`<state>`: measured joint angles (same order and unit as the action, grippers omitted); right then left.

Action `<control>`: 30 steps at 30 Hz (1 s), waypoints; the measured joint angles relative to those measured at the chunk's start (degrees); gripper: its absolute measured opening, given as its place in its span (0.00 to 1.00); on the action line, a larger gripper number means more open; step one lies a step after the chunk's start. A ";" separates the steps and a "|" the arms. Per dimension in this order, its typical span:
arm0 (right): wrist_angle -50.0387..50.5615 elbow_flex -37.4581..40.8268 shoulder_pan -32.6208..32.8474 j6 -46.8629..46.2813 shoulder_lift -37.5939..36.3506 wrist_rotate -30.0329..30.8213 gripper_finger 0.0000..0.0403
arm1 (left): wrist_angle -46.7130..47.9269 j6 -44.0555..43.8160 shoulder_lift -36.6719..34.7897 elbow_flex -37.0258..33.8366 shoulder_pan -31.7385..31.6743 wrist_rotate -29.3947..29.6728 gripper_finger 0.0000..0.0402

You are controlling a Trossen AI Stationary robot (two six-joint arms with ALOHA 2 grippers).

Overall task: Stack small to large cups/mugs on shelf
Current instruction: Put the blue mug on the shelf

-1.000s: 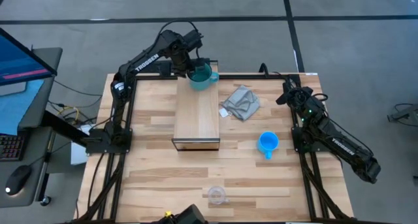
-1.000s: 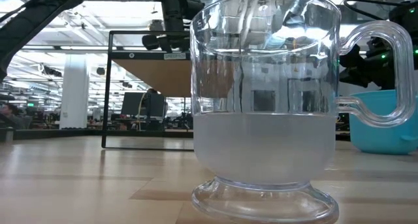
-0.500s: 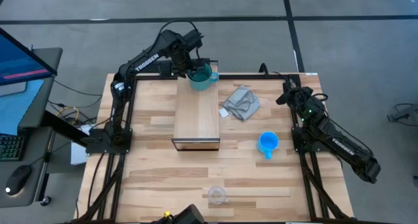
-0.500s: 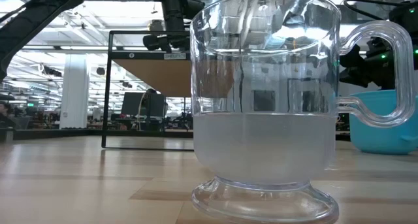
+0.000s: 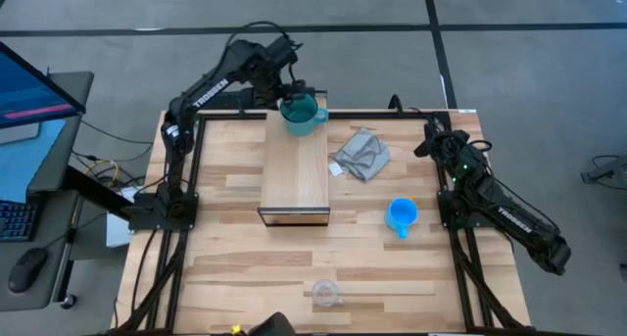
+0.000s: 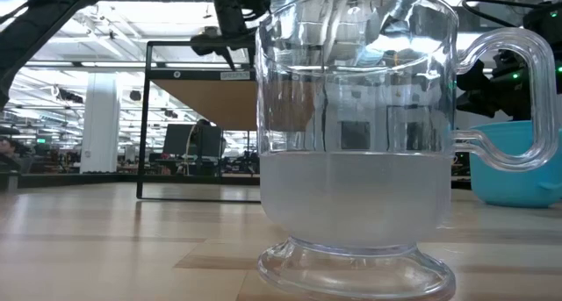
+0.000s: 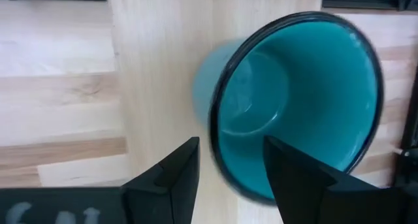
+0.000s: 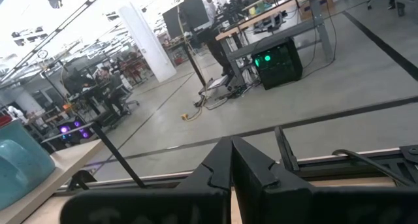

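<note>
The teal mug (image 5: 302,115) stands upright on the far end of the light wood shelf (image 5: 294,174). My left gripper (image 7: 230,155) hangs open just above the mug's rim, pointing steeply down, one finger over the mug's inside and one outside, touching nothing. The blue mug (image 5: 402,216) stands on the table right of the shelf. The clear glass cup (image 5: 325,293) stands near the table's near edge and fills the low view (image 6: 356,134). My right gripper (image 8: 232,160) is shut and waits at the table's right side (image 5: 429,140).
A crumpled grey cloth (image 5: 361,154) lies between the shelf and my right arm. The black frame rail (image 5: 392,114) runs along the far edge just behind the teal mug. Bare slatted table lies left of and in front of the shelf.
My left gripper has risen off the teal mug and drawn a little toward the table's far edge. The mug stays upright where it was on the shelf's far end.
</note>
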<state>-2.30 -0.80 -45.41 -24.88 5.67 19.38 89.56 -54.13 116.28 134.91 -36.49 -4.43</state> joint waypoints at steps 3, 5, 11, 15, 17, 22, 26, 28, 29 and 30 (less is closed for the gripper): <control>0.01 0.00 0.00 0.00 0.00 0.00 0.08 | 0.41 0.99 -1.39 0.00 -0.32 0.28 0.39; 0.02 0.00 0.00 0.00 0.00 0.01 0.08 | 0.41 1.46 -2.83 0.00 -0.65 0.56 0.39; 0.10 0.00 0.00 -0.08 0.00 -2.02 0.08 | 0.43 8.75 -9.75 0.02 -1.24 4.76 0.39; 0.23 0.04 0.01 -0.11 -0.02 -5.64 0.08 | 0.20 16.38 -15.58 0.09 1.51 13.14 0.39; 0.24 0.04 0.00 -0.11 -0.02 -5.60 0.08 | -0.62 18.33 -18.20 0.09 4.19 20.35 0.39; 0.29 0.04 0.00 -0.15 0.00 -5.62 0.08 | -3.55 22.87 -23.19 0.09 12.00 32.87 0.39; 0.28 0.04 0.00 -2.03 0.00 -5.66 0.08 | -4.20 25.43 -25.90 -1.57 18.58 36.73 0.39; 0.26 0.04 0.00 -4.31 -0.01 -5.83 0.08 | -4.24 26.46 -26.85 -3.33 21.90 40.93 0.39; 0.24 0.04 0.00 -5.28 -0.02 -5.84 0.08 | -4.20 26.87 -27.33 -4.38 23.38 42.94 0.39; 0.14 0.04 0.00 -5.60 -0.02 -6.01 0.08 | -4.22 27.21 -27.89 -5.72 24.62 44.53 0.39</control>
<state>-2.16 -0.75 -45.41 -30.49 5.65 13.37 85.34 -26.92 88.40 129.19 -11.87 40.10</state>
